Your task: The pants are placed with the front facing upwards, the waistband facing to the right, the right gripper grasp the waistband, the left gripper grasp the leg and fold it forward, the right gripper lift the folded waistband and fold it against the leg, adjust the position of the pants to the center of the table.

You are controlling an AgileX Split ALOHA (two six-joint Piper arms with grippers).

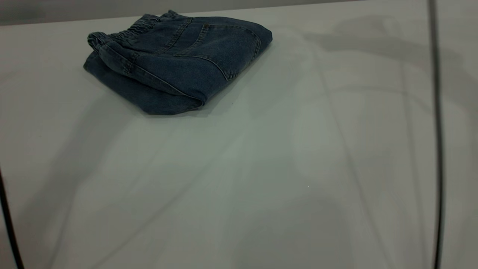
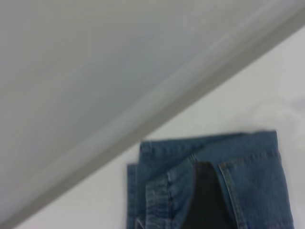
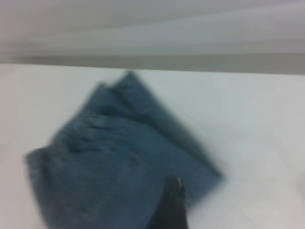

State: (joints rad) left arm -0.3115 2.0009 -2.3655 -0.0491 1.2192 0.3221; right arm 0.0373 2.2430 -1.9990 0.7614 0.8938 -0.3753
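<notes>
The pants (image 1: pixel 175 59) lie folded into a compact blue denim bundle at the far left of the table (image 1: pixel 261 168), back pocket (image 1: pixel 220 48) up. The gathered waistband (image 1: pixel 130 31) runs along the bundle's far side. Neither gripper shows in the exterior view. In the left wrist view a dark part of the left gripper (image 2: pixel 205 195) hangs over the folded pants (image 2: pixel 248 171), next to the ruched waistband (image 2: pixel 159 195). In the right wrist view a black part of the right gripper (image 3: pixel 169 205) sits above the near edge of the pants (image 3: pixel 109 162). Nothing appears held.
A thin black cable (image 1: pixel 437 130) runs down the right side of the exterior view and another (image 1: pixel 9 224) crosses the lower left corner. The table's far edge (image 1: pixel 298 5) lies just behind the pants. Arm shadows fall across the tabletop.
</notes>
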